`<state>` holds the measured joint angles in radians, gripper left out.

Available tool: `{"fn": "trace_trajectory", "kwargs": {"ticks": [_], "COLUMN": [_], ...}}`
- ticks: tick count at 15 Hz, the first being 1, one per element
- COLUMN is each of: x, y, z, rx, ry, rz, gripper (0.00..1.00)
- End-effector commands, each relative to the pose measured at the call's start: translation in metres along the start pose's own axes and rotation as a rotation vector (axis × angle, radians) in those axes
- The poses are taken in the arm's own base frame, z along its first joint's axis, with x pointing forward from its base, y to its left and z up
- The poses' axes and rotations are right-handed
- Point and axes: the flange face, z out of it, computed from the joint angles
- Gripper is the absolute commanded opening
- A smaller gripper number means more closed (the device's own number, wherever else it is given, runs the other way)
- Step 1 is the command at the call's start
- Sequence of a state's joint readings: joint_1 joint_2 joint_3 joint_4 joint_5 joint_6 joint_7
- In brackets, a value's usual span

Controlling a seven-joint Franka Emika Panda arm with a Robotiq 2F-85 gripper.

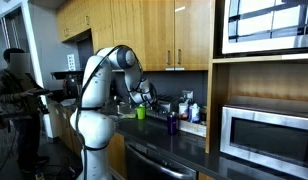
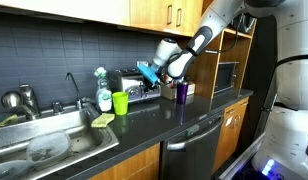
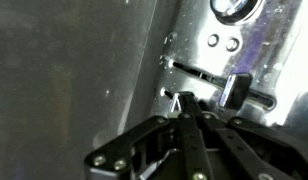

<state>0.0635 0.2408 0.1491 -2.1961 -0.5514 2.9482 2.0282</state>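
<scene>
Kitchen bench: dark countertop under wooden cabinets, with a dark tiled wall behind. A shiny metal toaster stands at the back of the countertop, against the tiles.

Arm: the gripper is at the toaster's front face, toward the end away from the sink.

Wrist view: the gripper comes in from the bottom edge. Both fingers are drawn together until the tips meet, and nothing shows between them. The tips sit close against the toaster's metal face, at the slot in which the lever runs. Whether they touch the face or stand just off it, I cannot tell. The dark lever knob is just beside the tips and apart from them. A round dial sits further along the same face, partly cut by the frame edge.

Around the toaster:
- green cup: upright, just in front of the toaster.
- purple cup: upright, near the toaster's end face, beyond the gripper.
- sponge: flat on the countertop, in front of the toaster toward the sink.
- bottle: just beside the toaster on its sink side.
- dishwasher: under the countertop, below and in front of the toaster.
- microwave: in a shelf bay, well apart from the toaster.
- person: standing well apart from the toaster, past the robot's base.
</scene>
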Motion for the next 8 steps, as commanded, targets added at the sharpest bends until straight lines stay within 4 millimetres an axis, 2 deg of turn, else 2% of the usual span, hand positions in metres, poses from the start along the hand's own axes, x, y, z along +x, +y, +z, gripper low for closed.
{"fn": "trace_trajectory", "kwargs": {"ticks": [1,8], "x": [-0.0023,0.0022], "y": [0.0065,0.0096], "z": [0.0181,0.0267], "rx": [-0.024,-0.035], "ry": [0.005,0.001], "rz": [-0.004,-0.005], "gripper": [0.0,0.0]}}
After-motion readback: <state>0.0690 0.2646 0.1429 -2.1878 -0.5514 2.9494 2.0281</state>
